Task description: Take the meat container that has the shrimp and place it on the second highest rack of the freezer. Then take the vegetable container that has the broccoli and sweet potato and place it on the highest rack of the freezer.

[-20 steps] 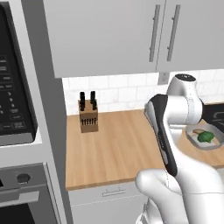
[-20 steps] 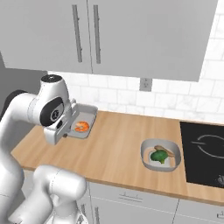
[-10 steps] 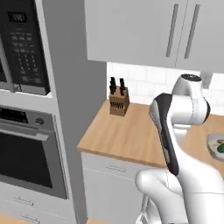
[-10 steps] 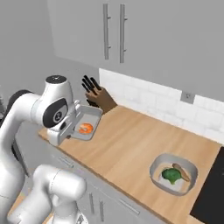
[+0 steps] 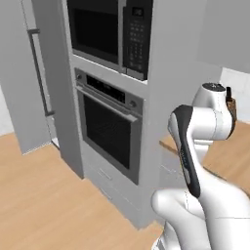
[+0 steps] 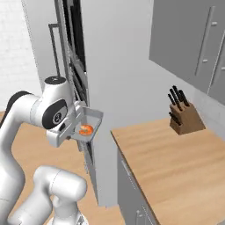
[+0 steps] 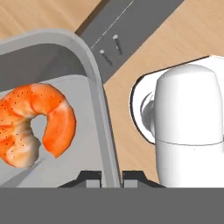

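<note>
The gripper [image 7: 111,175] is pinched narrow on the rim of the meat container [image 6: 90,123], carried in the air level beside the arm's wrist, off the counter [image 6: 176,162], with the shrimp [image 6: 86,129] lying inside. The freezer [image 5: 36,78], its long black bar handle showing, stands beyond the oven column [image 5: 110,97], to the arm's left. Judgement: the tray must travel leftward past the oven before any shelf is reachable; the edges of the racks can be seen.
</note>
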